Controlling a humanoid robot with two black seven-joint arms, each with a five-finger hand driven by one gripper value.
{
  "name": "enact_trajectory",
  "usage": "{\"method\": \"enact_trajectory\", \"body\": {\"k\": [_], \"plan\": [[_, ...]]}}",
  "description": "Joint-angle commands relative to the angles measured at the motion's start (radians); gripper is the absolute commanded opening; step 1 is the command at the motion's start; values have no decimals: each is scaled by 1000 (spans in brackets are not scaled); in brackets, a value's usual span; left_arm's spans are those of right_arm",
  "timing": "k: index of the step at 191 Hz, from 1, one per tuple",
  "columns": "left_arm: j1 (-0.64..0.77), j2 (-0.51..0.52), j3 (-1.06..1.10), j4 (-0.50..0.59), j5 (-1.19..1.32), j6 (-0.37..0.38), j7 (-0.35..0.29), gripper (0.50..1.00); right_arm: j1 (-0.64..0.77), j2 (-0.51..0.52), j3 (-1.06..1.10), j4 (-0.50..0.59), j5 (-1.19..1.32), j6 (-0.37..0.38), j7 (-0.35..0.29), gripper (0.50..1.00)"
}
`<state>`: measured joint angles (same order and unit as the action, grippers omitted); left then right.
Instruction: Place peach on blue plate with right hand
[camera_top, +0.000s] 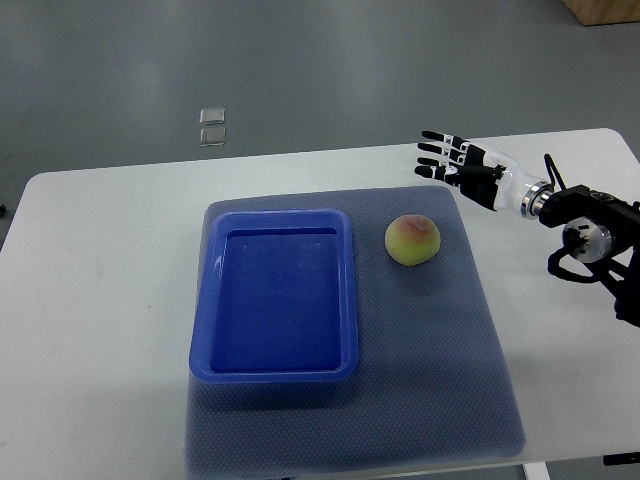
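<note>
Right arm (590, 225) cut off rightward

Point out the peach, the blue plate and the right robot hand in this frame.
peach (412, 240): top view, middle of the fruit's upper surface.
blue plate (213, 300): top view, its left rim.
right robot hand (455, 162): top view, middle of the hand, fingers spread and empty.
</note>
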<state>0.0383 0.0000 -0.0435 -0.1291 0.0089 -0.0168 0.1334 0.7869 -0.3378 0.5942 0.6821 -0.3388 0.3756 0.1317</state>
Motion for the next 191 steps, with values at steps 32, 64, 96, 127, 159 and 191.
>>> {"method": "enact_trajectory", "body": {"k": [32,64,96,127,159,191], "plan": [[0,0,1,-1,0,0,0,1000,29,-27,-4,39,-305,51,75,930],[0,0,1,-1,0,0,0,1000,61,-27,-5,43,-497,46,106,928],[0,0,1,-1,0,0,0,1000,66,-39,-11,71,-718,51,186,928],[0,0,1,-1,0,0,0,1000,71,-72,-51,96,-891,59,221,928],[0,0,1,-1,0,0,0,1000,152,-78,-186,111,-968,59,229,928],[0,0,1,-1,0,0,0,1000,173,-73,-251,105,-980,52,229,928]]}}
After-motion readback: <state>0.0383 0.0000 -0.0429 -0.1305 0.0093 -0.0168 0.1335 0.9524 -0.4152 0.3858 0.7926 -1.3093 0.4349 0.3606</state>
